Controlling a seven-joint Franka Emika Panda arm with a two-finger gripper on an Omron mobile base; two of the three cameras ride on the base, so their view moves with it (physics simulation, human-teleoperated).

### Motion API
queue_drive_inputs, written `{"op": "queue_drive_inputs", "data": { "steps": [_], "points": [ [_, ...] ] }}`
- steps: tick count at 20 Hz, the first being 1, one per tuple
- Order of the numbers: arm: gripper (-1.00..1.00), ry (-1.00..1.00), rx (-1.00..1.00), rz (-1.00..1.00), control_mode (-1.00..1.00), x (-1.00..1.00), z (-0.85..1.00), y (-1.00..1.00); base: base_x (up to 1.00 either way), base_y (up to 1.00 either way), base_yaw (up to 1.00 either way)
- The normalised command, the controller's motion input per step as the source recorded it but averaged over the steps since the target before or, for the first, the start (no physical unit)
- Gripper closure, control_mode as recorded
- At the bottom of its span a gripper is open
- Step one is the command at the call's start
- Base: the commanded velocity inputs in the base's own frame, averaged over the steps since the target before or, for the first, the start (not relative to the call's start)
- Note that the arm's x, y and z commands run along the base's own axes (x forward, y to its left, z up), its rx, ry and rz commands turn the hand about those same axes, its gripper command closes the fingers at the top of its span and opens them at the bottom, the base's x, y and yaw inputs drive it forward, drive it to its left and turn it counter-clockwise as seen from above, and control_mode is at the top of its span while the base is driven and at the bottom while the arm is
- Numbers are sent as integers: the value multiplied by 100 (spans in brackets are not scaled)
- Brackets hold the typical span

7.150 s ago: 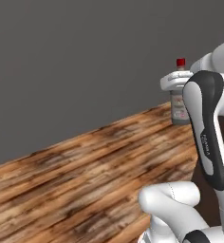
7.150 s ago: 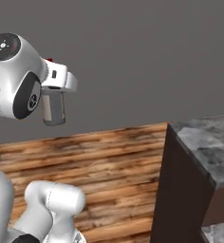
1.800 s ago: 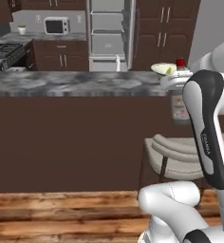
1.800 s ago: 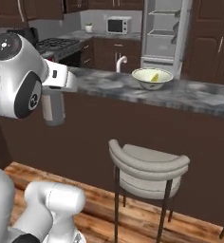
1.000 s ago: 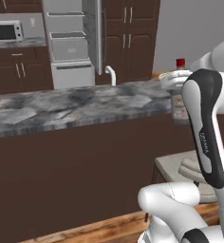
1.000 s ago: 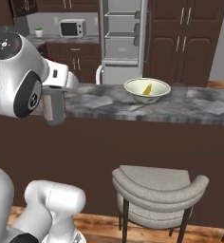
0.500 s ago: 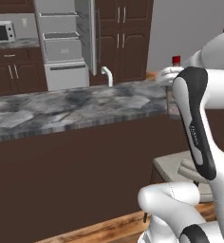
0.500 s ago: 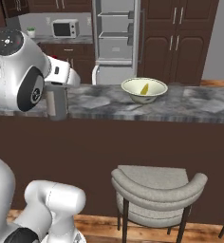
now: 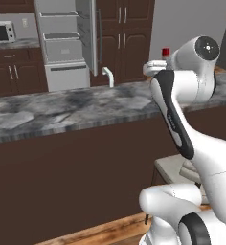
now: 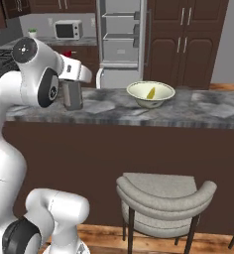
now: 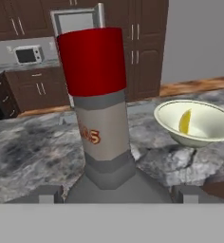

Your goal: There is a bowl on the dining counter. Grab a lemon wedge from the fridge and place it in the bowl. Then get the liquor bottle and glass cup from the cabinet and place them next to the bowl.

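Observation:
My gripper (image 10: 73, 83) is shut on the liquor bottle (image 10: 73, 97), a greyish glass bottle with a red cap (image 9: 165, 51). It hangs upright over the near edge of the dining counter (image 10: 203, 113), left of the bowl (image 10: 138, 93). In the hand view the liquor bottle (image 11: 102, 128) rises between my fingertips, and the pale bowl (image 11: 170, 124) sits to its right on the marbled top. A yellow lemon wedge (image 11: 185, 122) lies inside the bowl. The fridge (image 10: 120, 39) stands behind the counter with its door open.
A pale round-backed stool (image 10: 163, 198) stands in front of the counter's dark wood face. A faucet (image 9: 107, 75) rises behind the counter. A microwave (image 10: 68, 30) sits on the back counter among dark brown cabinets.
The views have shifted as the base moved. My arm has lifted and reached forward, carrying the bottle over the counter's edge, closer to the bowl.

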Motion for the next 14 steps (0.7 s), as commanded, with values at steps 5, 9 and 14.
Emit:
{"op": "queue_drive_inputs", "data": {
  "steps": [5, 9, 14],
  "points": [
    [100, -15, 0, -2, -100, 69, -38, 0, 0, 0, 0],
    [100, -5, 0, 0, -100, 71, -31, -16, 0, 0, 0],
    [100, 0, 0, 0, -100, 76, -5, -35, 0, 0, 0]
  ]
}}
